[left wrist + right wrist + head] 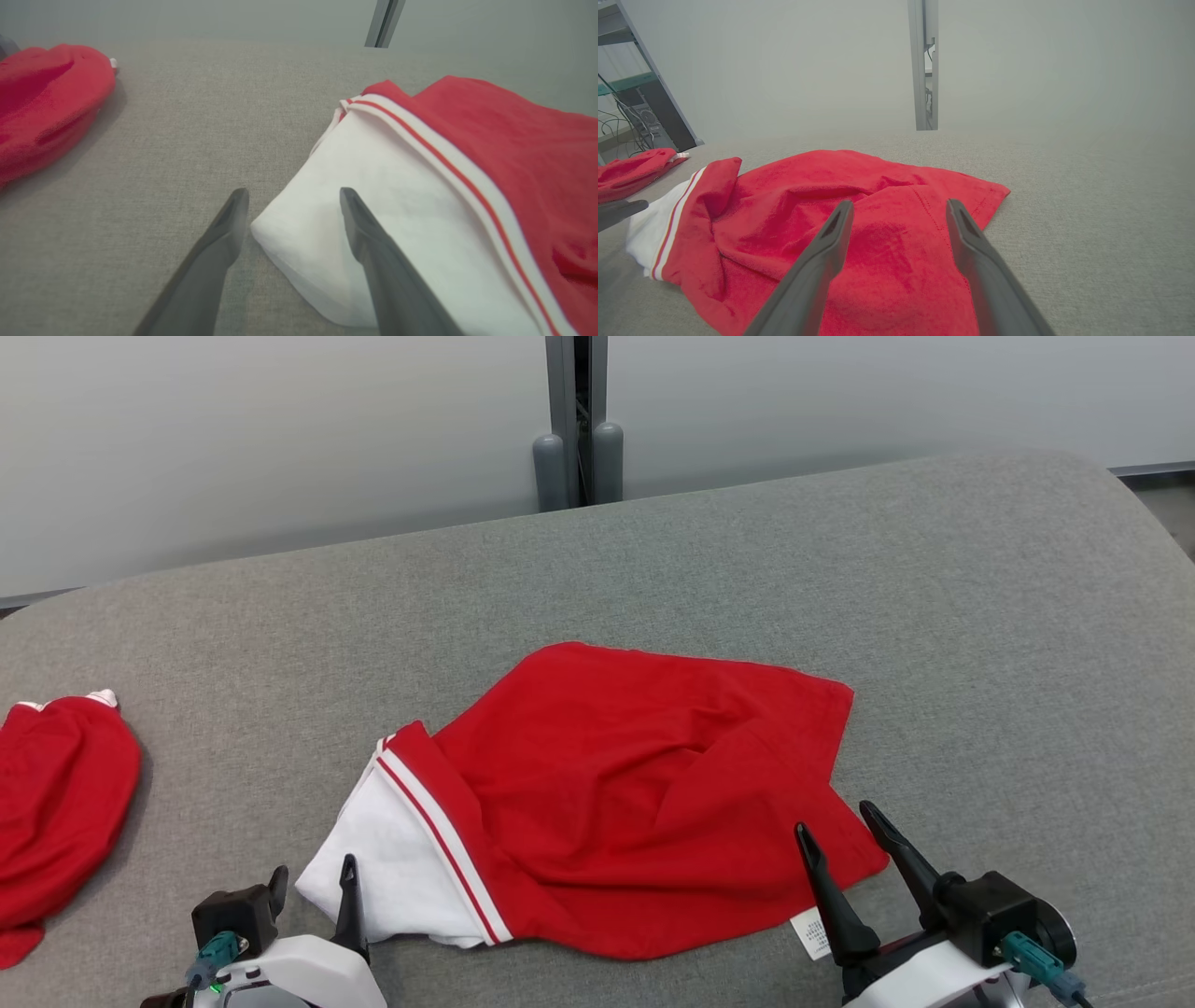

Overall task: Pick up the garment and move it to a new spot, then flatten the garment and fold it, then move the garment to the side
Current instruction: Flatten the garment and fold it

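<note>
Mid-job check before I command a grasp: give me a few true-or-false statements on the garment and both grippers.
The left gripper and right gripper are both open. True.
The red garment lies flat and smooth. False: it is creased and bunched.
A second red garment lies to the robot's left. True.
The left gripper is shut on the white panel. False: its open fingers straddle the panel's corner.
The white label sits by the left gripper. False: it is beside the right gripper.

The garment lay in the middle of the cushion; a second garment lay well to its left, and a post stood behind.
</note>
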